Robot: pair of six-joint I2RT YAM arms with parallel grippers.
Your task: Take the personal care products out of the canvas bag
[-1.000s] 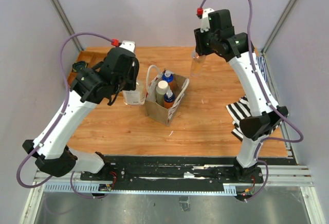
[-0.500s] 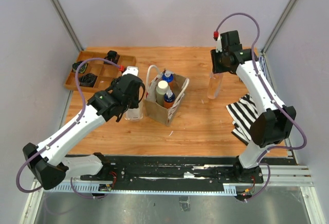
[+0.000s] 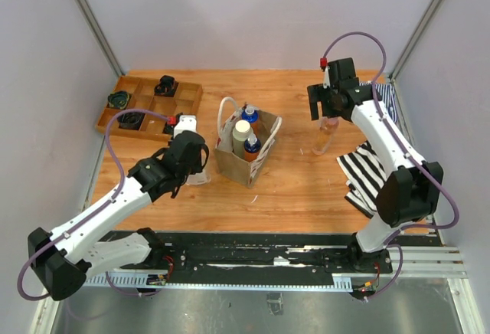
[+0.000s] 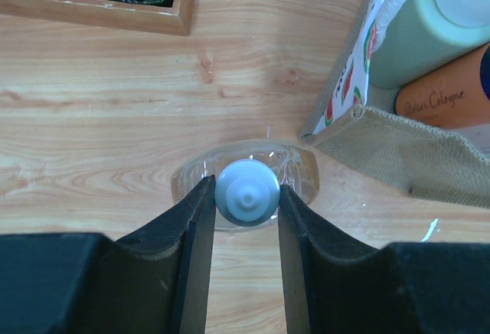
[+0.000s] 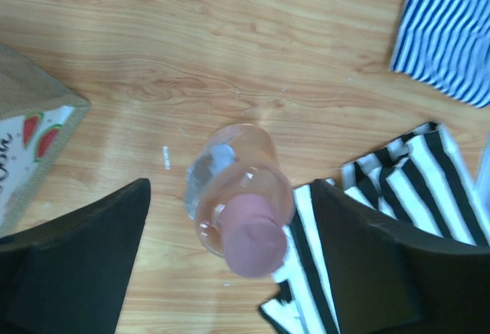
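Between the fingers of the left tool, clamped on its blue-grey cap, a clear bottle stands on the counter just beside the canvas bag. To let go cleanly, part the fingers evenly and lift straight up, so the cap is not dragged and the bottle tipped. Across the counter, the right tool hangs wide apart around a pink-capped bottle at the edge of the striped cloth. Three more bottles stand in the bag.
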